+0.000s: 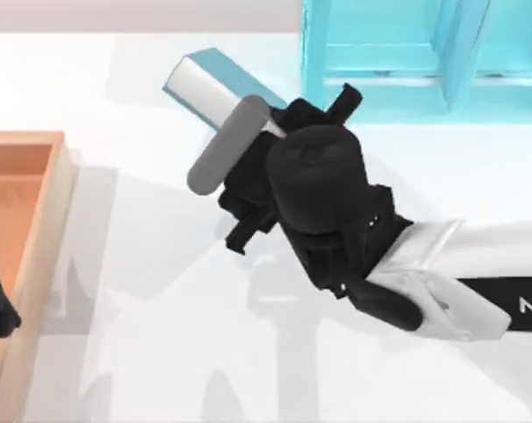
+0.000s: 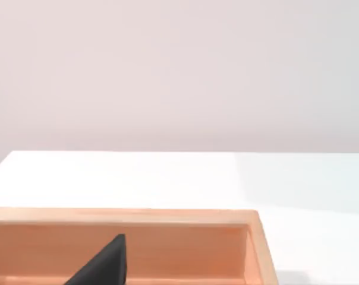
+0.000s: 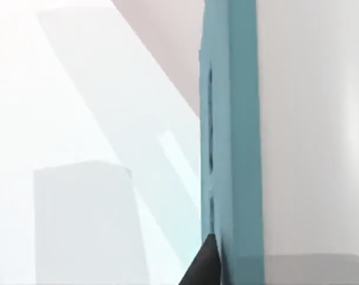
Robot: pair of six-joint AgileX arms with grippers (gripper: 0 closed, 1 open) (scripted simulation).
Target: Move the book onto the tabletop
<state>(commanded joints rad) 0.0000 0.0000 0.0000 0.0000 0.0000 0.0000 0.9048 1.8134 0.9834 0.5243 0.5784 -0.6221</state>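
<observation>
Book [image 1: 215,77] clamped in right tool [image 1: 279,132], open tabletop [image 1: 160,308] below.

The top view looks straight down on the tabletop [image 1: 160,352]. The left wrist view looks low across the wooden tray [image 2: 167,217], which the top view shares at its left. The right wrist view sits very close against the book [image 3: 233,148].
</observation>
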